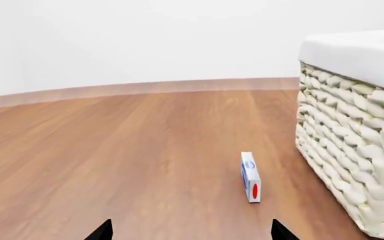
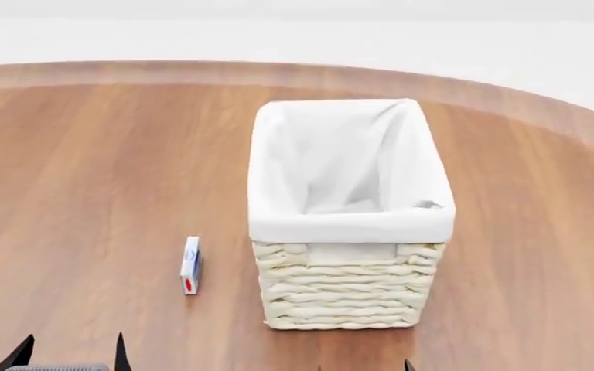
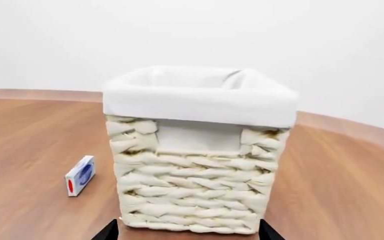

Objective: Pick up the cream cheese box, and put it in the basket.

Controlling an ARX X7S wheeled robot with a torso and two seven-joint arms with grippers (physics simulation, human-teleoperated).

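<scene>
While the cream cheese box (image 2: 189,265) stands on its thin edge on the wooden table (image 2: 80,170), just left of the basket (image 2: 346,294) and not touching it, we see both grippers empty: left gripper (image 1: 190,231) spread wide short of the box, right gripper (image 3: 186,231) spread before the basket's wicker front.

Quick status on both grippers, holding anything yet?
Left gripper: open, empty, cream cheese box ahead on the table.
Right gripper: open, empty, facing the basket.
</scene>
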